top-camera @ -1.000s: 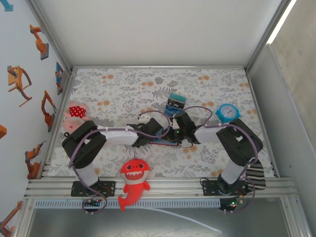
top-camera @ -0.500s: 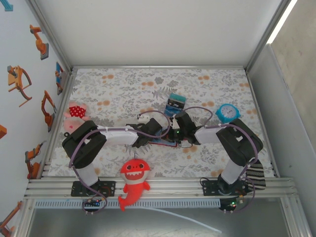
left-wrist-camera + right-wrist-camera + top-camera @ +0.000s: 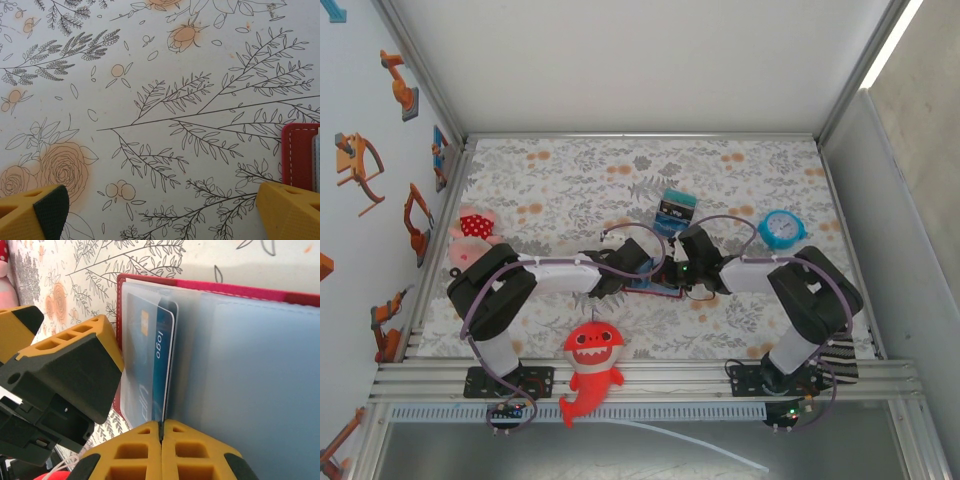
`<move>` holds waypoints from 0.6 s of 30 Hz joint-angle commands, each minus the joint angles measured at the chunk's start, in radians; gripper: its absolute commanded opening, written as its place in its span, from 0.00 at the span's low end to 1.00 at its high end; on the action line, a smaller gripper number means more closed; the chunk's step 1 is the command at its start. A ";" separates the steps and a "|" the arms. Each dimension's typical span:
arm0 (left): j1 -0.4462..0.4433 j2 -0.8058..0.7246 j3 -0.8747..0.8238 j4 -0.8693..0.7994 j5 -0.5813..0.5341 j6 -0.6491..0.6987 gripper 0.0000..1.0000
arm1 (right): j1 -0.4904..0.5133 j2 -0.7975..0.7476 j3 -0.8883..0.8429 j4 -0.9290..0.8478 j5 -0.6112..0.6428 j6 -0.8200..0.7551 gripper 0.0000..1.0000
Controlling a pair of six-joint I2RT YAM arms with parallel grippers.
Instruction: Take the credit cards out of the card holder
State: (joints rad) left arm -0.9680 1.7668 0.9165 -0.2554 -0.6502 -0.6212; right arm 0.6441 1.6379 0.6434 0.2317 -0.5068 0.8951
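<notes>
Where the two arms meet over the middle of the floral-patterned cloth-covered desk [image 3: 550, 180], the small dark red folding card holder [image 3: 655, 288] lies opened flat between them. It rests on the cloth, nearer the arm bases than the far edge.

The right wrist view shows the card holder [image 3: 200, 287] at close range: a stitched red border around cloudy bluish-grey plastic sleeves. In the left wrist view only one red corner [image 3: 297, 155] enters at the right edge.

The left end effector [image 3: 160, 215] is released, its yellow fingers standing wide apart over bare cloth. One of those fingers [image 3: 75, 375] stands just beside the holder's red border. Whether it presses on the border cannot be told.

The right end effector [image 3: 161, 432] is clenched, its yellow fingers meeting along a thin seam. The long edge of a thin blue credit card [image 3: 162, 360] printed "logo" runs straight into that seam, so the card appears nipped by its edge.

A paler area with an orange chip patch lies under the sleeve beside it. Whether that is the same card or a second one cannot be told.

Handling assessment:
- Card: light, stiff and smooth-faced, so it is likely to slip under a shallow pinch.
- Sleeve: soft, and it may cling to the card or lift with it.
- Hold: best taken on the exposed card edge, pulling along the pocket mouth.
- Holder: being light, it probably needs pinning at its red border.
</notes>
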 commanded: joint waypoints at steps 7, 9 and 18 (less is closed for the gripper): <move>-0.001 0.028 -0.003 -0.065 0.032 0.013 0.97 | -0.026 -0.047 0.014 -0.098 0.050 -0.061 0.00; -0.001 0.024 -0.002 -0.067 0.029 0.013 0.97 | -0.030 -0.054 0.013 -0.108 0.054 -0.065 0.00; -0.003 -0.023 0.008 -0.065 0.013 0.039 0.97 | -0.035 -0.072 0.024 -0.146 0.062 -0.080 0.00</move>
State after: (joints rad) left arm -0.9680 1.7615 0.9169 -0.2577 -0.6498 -0.6167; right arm 0.6167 1.5887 0.6445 0.1242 -0.4767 0.8364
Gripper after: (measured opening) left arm 0.970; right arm 0.038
